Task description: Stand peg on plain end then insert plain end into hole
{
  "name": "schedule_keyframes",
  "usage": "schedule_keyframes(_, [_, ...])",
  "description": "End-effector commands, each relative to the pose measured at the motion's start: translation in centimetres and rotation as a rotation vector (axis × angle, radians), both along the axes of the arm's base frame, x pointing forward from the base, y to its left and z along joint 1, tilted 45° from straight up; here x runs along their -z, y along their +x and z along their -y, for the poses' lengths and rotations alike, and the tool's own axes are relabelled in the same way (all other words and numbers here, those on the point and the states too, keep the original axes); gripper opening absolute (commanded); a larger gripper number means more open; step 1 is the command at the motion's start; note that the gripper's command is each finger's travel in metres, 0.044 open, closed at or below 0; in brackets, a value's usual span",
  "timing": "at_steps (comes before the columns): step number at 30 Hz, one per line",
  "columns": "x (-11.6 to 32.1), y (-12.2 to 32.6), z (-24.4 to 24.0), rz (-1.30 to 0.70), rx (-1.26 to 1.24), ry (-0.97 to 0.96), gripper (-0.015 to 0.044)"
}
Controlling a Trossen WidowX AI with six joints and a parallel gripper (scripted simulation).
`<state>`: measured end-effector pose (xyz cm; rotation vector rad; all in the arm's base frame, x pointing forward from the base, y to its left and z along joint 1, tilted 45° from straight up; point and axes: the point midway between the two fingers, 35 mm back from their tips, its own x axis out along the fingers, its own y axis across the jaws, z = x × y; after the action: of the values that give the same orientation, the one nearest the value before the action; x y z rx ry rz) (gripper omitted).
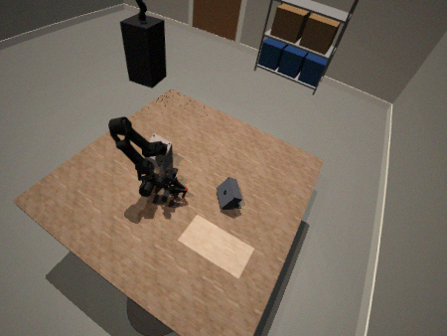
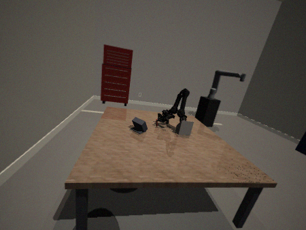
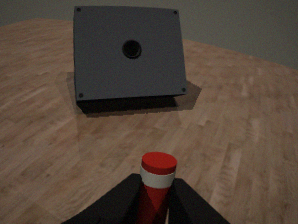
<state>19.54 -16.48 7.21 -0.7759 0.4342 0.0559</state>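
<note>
The peg [image 3: 156,179] [image 1: 186,190] [image 2: 156,123] is red with a white band near its upper end. My gripper [image 3: 157,186] [image 1: 183,192] is shut on it just below the band, and the banded end sticks up past the fingertips. The peg looks roughly upright in the exterior view. Its plain end is hidden in the wrist view, and I cannot tell whether it touches the table. The dark grey sloped panel [image 3: 102,60] [image 1: 229,200] [image 2: 139,124] stands apart from the peg, beyond it in the wrist view. Its single round hole [image 3: 132,49] [image 1: 224,192] faces the gripper and looks empty.
A pale flat rectangle [image 1: 216,246] lies on the wooden table [image 1: 124,253] [image 2: 136,160] to one side of the panel. A light grey block [image 2: 185,128] stands by the arm's base. The table edge [image 1: 298,214] runs beyond the panel.
</note>
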Motion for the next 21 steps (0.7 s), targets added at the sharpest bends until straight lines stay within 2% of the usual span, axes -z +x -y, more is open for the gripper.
schedule_keyframes(1, [-0.09,-0.22,0.04,0.028,-0.027,0.003,0.0049])
schedule_keyframes(21, [0.19,-0.68,0.33,0.047,-0.042,0.017,0.0049])
